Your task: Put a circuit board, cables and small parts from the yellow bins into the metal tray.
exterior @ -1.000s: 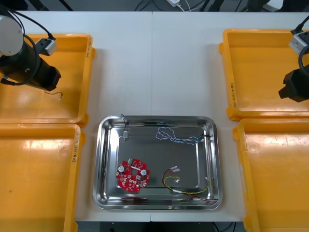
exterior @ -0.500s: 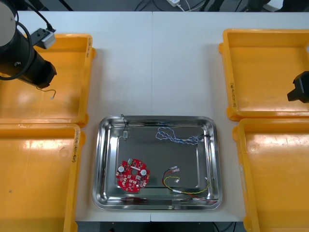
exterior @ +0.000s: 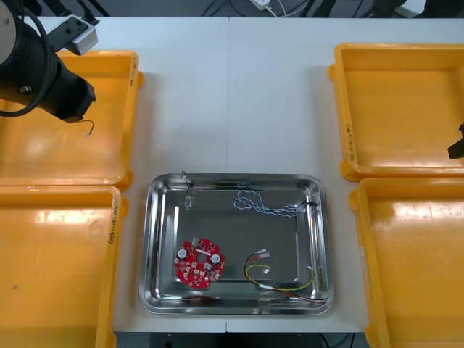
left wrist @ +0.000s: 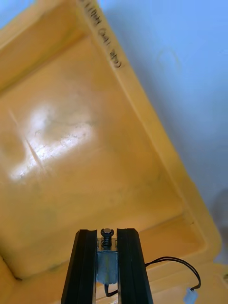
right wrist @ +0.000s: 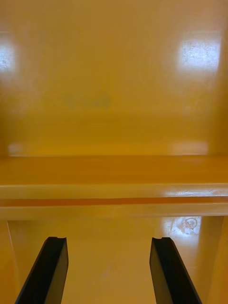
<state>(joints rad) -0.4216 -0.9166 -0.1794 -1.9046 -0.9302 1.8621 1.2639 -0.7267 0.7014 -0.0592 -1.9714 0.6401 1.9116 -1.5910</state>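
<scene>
Nearest, the metal tray (exterior: 147,239) sat on the desk (exterior: 232,94), flanked by the near left bin (exterior: 54,268) and near right bin (exterior: 417,268), both yellow and both cut off by the picture's edges. In the tray lay a round red circuit board (exterior: 199,263) toward its near left, a red and yellow cable (exterior: 279,281) at the near right, a twisted blue and white cable (exterior: 264,205) along the far side, and a small metal part (exterior: 188,201) by the far left corner. Black handwriting (left wrist: 102,34) on the bin rims could not be read, from the front or from the left wrist.

Farther off, the left gripper (left wrist: 107,236) hung above the far left bin (exterior: 65,159). Its fingers (left wrist: 85,266) were clenched on a second small metal part (left wrist: 106,263), whose black lead (left wrist: 175,260) trailed aside to a pale plug (left wrist: 192,294). From the front the arm hid that part, leaving just the lead dangling. The right gripper (right wrist: 108,243) hovered over a right-hand bin, fingers (right wrist: 47,270) spread with nothing between them and two adjoining rims just beyond the fingertips. From the front the right arm (exterior: 458,143) was cut off at the edge beside the far right bin (exterior: 399,109).
</scene>
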